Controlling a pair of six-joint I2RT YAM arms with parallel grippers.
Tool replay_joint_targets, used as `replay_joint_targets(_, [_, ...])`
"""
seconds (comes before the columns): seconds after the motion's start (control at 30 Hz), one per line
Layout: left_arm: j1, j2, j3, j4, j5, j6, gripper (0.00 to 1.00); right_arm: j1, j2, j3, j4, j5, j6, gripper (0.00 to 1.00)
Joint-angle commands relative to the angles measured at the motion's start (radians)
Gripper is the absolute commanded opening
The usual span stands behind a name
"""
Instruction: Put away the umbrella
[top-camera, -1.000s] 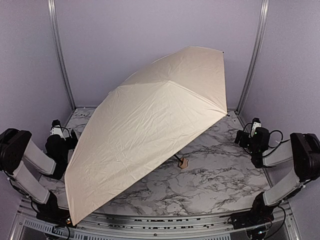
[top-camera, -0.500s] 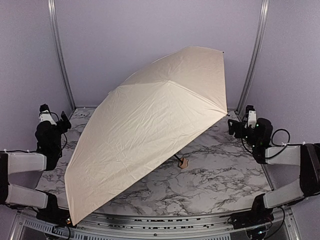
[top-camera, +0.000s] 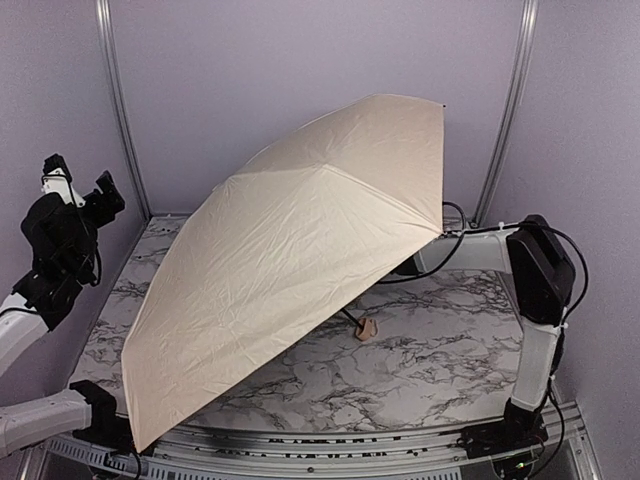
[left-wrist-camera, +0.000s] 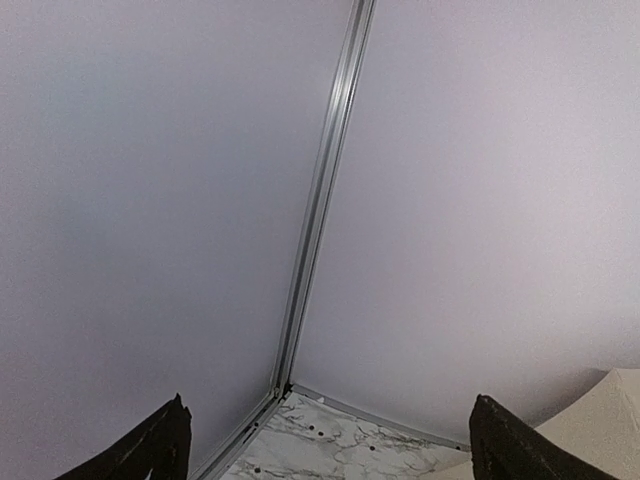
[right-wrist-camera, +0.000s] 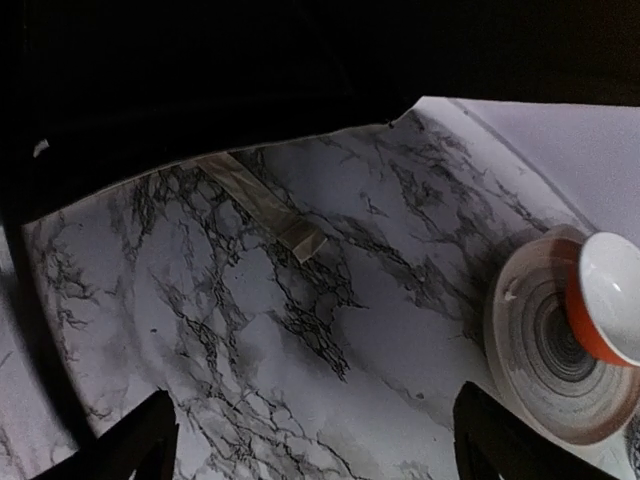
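Note:
The umbrella stands open on the marble table, its cream canopy tilted and covering the middle and left. Its tan wooden handle rests on the tabletop under the right edge. My left gripper hangs high by the left wall, open and empty; in its wrist view the fingertips stand wide apart, and a corner of the umbrella shows at the lower right. My right gripper is open over bare marble beneath the dark underside of the umbrella. From above, the canopy hides it.
A grey plate with a red-and-white bowl on it sits on the table, to the right in the right wrist view. A tan strap hangs from the canopy's underside. Metal posts and purple walls enclose the table.
The left arm has risen and swung out to the left wall. The right arm has stretched inward, carrying its gripper under the canopy's right edge. The canopy has shifted slightly.

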Motion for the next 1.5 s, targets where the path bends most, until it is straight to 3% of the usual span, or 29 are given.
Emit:
replay_joint_targets(0.0, [-0.011, -0.081, 0.033, -0.256, -0.001, -0.084, 0.96, 0.024, 0.144, 0.185, -0.214, 0.001, -0.077, 0.80])
replay_joint_targets(0.07, [-0.013, -0.116, 0.029, -0.291, 0.000, -0.095, 0.95, 0.032, 0.149, 0.195, -0.224, -0.020, -0.081, 0.61])
replay_joint_targets(0.13, [-0.013, -0.139, 0.025, -0.306, 0.000, -0.098, 0.94, 0.036, 0.126, 0.175, -0.205, -0.068, -0.076, 0.53])
replay_joint_targets(0.23, [-0.013, -0.152, 0.021, -0.316, 0.012, -0.094, 0.94, 0.036, 0.075, 0.140, -0.175, -0.070, -0.062, 0.57])
replay_joint_targets(0.43, [-0.013, -0.147, 0.028, -0.330, 0.043, -0.093, 0.94, 0.018, -0.019, 0.154, -0.252, 0.094, -0.062, 0.58])
replay_joint_targets(0.53, [-0.014, -0.149, 0.031, -0.331, 0.047, -0.087, 0.94, 0.015, -0.092, 0.111, -0.260, 0.044, -0.104, 0.59])
replay_joint_targets(0.67, [-0.013, -0.151, 0.027, -0.331, 0.050, -0.091, 0.94, 0.040, -0.142, 0.028, -0.231, -0.173, -0.131, 0.64])
replay_joint_targets(0.8, [-0.014, -0.146, 0.032, -0.331, 0.063, -0.089, 0.93, 0.092, -0.057, 0.071, -0.242, -0.159, -0.126, 0.72])
replay_joint_targets(0.9, [-0.013, -0.154, 0.033, -0.332, 0.068, -0.084, 0.93, 0.097, 0.014, 0.128, -0.257, -0.134, -0.090, 0.71])
replay_joint_targets(0.93, [-0.014, -0.159, 0.032, -0.333, 0.066, -0.083, 0.93, 0.097, 0.029, 0.142, -0.255, -0.111, -0.079, 0.67])
replay_joint_targets(1.07, [-0.015, -0.177, 0.027, -0.337, 0.056, -0.071, 0.93, 0.097, 0.040, 0.185, -0.241, -0.084, -0.037, 0.27])
replay_joint_targets(1.17, [-0.014, -0.174, 0.034, -0.353, 0.030, -0.067, 0.93, 0.097, 0.018, 0.202, -0.207, -0.044, 0.036, 0.07])
replay_joint_targets(1.27, [-0.015, -0.172, 0.046, -0.362, 0.010, -0.055, 0.93, 0.097, 0.001, 0.238, -0.196, -0.071, 0.100, 0.00])
replay_joint_targets(1.47, [-0.014, -0.206, 0.054, -0.356, -0.087, -0.029, 0.95, 0.096, -0.071, 0.337, -0.180, -0.048, 0.191, 0.00])
